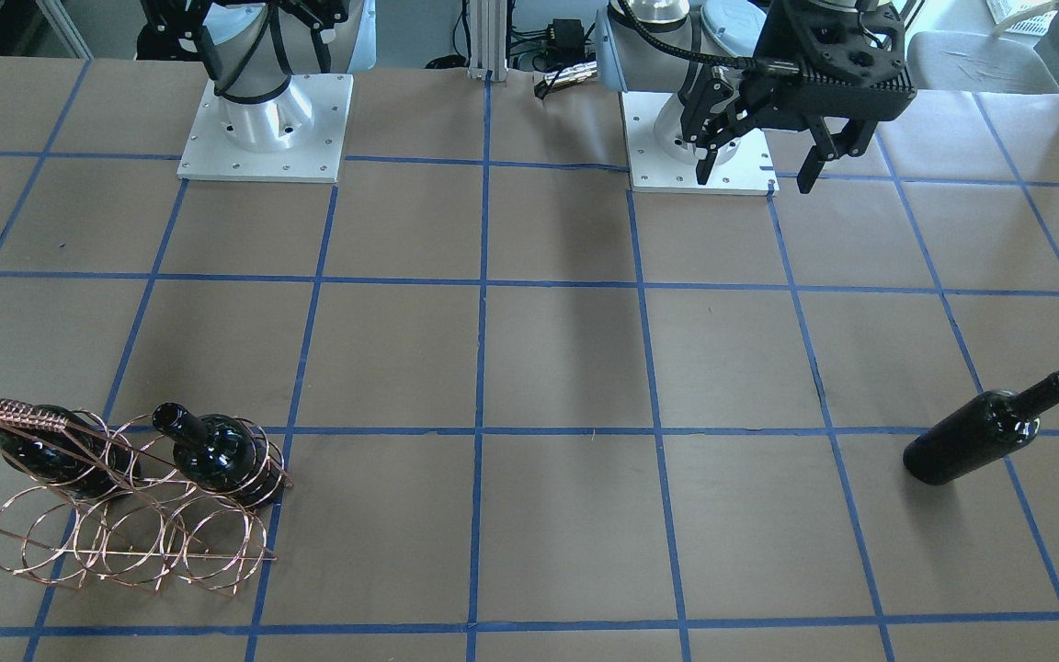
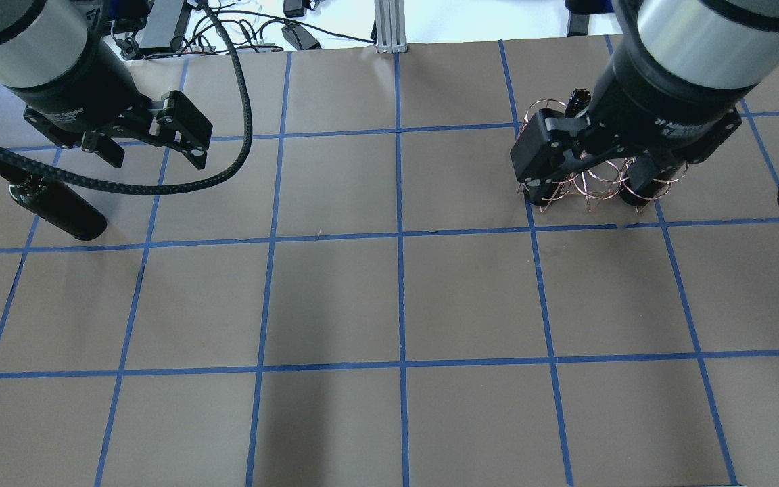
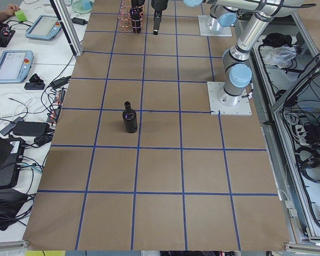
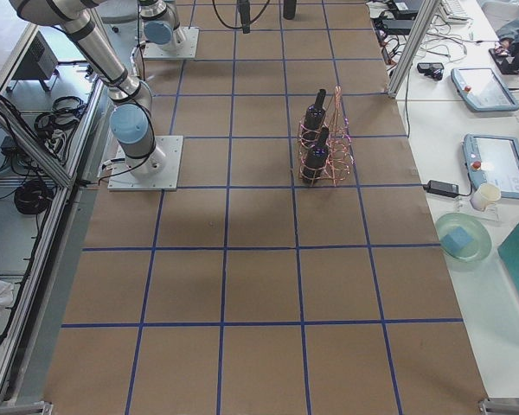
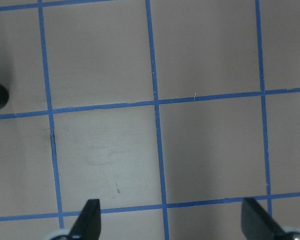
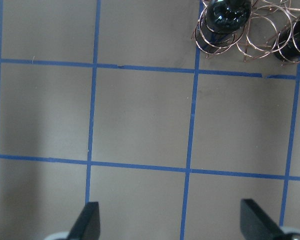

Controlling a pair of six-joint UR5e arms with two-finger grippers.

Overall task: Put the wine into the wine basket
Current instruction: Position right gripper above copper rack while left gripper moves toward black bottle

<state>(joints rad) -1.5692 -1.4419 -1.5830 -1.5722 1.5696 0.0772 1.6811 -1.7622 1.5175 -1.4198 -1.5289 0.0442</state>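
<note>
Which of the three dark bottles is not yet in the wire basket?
The bottle standing alone on the robot's left; the other two sit in the wine basket.

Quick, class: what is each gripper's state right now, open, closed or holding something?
Left gripper: open, holding nothing.
Right gripper: open, holding nothing.

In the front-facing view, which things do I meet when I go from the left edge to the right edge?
wine basket → metal post → left tool → lone wine bottle
</note>
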